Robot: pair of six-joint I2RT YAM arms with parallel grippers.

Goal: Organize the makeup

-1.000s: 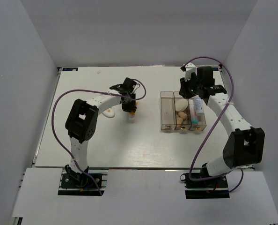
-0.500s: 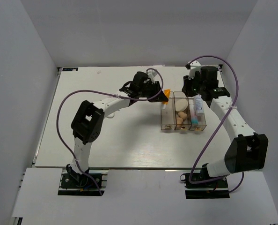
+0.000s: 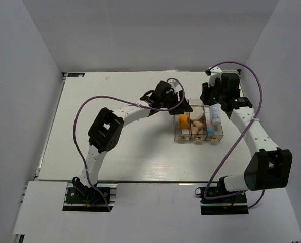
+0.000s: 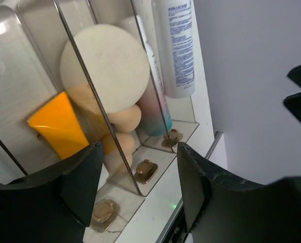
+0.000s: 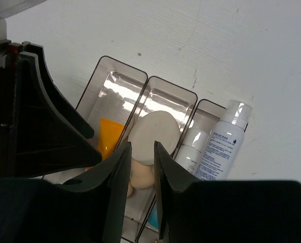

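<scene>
The left gripper [image 4: 139,167] is hovering with its jaws spread wide and nothing between them, just above the clear organizer [image 5: 115,88] right of the table's centre; the orange tube [image 4: 57,129] is lying in the organizer's left compartment. The round puff [image 4: 105,68] is resting on 2 peach sponges [image 4: 126,119] in the middle compartment; a pink-and-teal bottle [image 4: 158,109] and a white bottle [image 4: 176,45] are lying in the right compartment. The right gripper [image 5: 142,149] is hanging above the puff with a narrow gap between its fingers, holding nothing. The risk lies in the crowding: a spread left finger could be catching a thin wall on the way out and dragging the light organizer, while the right arm, so near, could be nudging the white bottle.
</scene>
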